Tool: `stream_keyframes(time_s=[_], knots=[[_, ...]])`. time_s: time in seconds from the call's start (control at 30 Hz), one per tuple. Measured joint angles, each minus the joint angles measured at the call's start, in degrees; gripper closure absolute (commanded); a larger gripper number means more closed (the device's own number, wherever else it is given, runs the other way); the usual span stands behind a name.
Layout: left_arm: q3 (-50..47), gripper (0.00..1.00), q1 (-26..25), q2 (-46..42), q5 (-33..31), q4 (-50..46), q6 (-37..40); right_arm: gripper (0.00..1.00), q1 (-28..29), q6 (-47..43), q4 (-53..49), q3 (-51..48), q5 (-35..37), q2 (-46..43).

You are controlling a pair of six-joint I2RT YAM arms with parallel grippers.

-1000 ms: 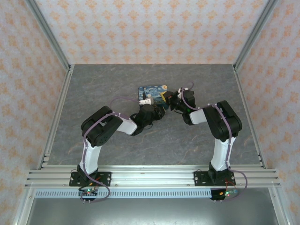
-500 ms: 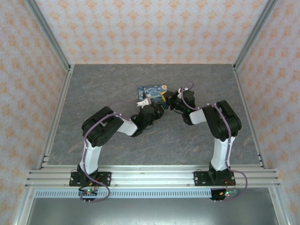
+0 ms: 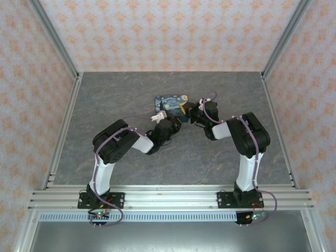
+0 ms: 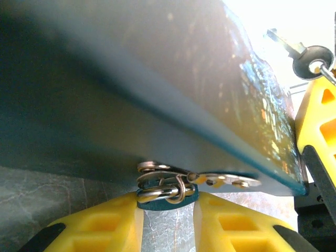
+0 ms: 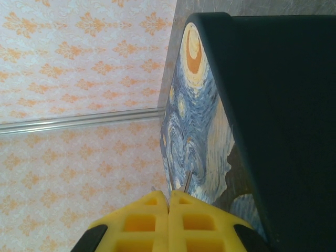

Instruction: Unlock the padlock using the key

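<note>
Against the frame from a second before, the left gripper (image 3: 161, 118) in the overhead view has slid a little toward the lower left. The small white piece (image 3: 157, 116) at its tip has gone with it, from the lower edge of the blue printed slab (image 3: 170, 100) to just off the slab's lower-left corner. That piece is too small to identify. The right gripper (image 3: 189, 111) has not moved and sits at the slab's right edge. The slab lies where it did, in the middle of the grey table (image 3: 115, 94).

In the left wrist view the two yellow fingers (image 4: 126, 210) at the bottom of the frame press against either side of the padlock, so this pincer is grasping the padlock. The padlock sits tucked just under the slab's lower edge, and a metal hasp plate runs off to its right. At the upper right of the same frame the key (image 4: 294, 48) juts past the tip of the right gripper's yellow finger, its blade toward the upper left.

In the right wrist view that pincer's fingers are clenched tip to tip at bottom centre. A thin metal edge, apparently the key seen edge-on, pokes out between them against the slab's painted face. Whether the slab is a box or a flat pad I cannot tell, so I can say nothing of any contents
</note>
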Motion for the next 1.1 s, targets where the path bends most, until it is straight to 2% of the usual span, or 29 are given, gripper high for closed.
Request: stream_keyframes(time_s=[0.17, 0.3, 0.37, 0.87, 1.1], knots=[[-0.2, 0.73, 0.0, 0.5, -0.3, 1.4, -1.2, 1.0, 0.0, 0.0, 0.0, 0.0, 0.0, 0.0], [-1.0, 0.61, 0.0, 1.0, -0.3, 4.9, -2.3, 1.0, 0.0, 0.0, 0.0, 0.0, 0.0, 0.0], [-1.2, 0.59, 0.0, 1.2, -0.1, 6.4, -3.0, 1.0, 0.0, 0.0, 0.0, 0.0, 0.0, 0.0], [-4.1, 0.59, 0.1, 3.3, 0.0, 16.4, -7.6, 1.0, 0.0, 0.0, 0.2, 0.0, 0.0, 0.1], [-4.9, 0.59, 0.1, 3.4, 0.0, 17.7, -8.2, 1.0, 0.0, 0.0, 0.3, 0.0, 0.0, 0.1]])
